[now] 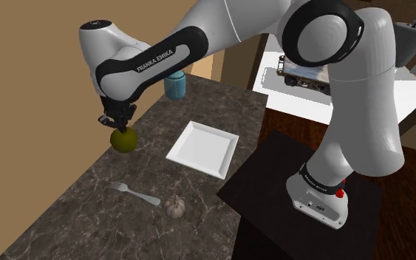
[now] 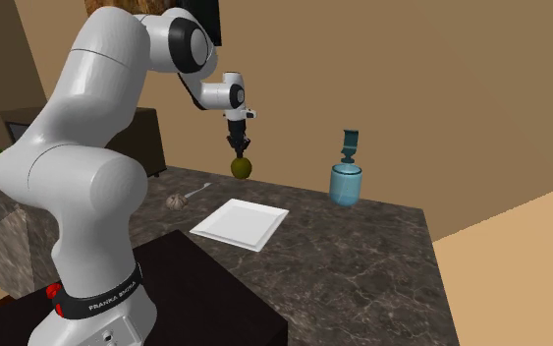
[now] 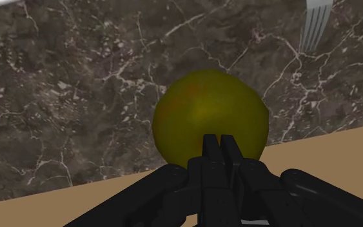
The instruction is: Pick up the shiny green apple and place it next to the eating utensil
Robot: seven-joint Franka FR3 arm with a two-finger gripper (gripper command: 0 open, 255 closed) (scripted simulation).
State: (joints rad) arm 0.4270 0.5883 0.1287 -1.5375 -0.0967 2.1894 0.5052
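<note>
We see pincer (image 1: 119, 125) pinching top of yellow-green apple (image 1: 123, 140) over table (image 1: 66, 214); fork (image 1: 134, 193) lies well apart, near garlic bulb (image 1: 174, 207).

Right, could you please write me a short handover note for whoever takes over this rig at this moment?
Gripper: fingers shut on the top of the green apple.
Apple: appears to hang just off the dark marble counter, near its wall-side edge.
Fork: lies on the counter toward the shoulder view's bottom, apart from the apple; a garlic bulb sits by its handle end.
Done: apple grasped and, it seems, lifted.
Left: carry it to the fork, set it down beside it, open the fingers.
</note>
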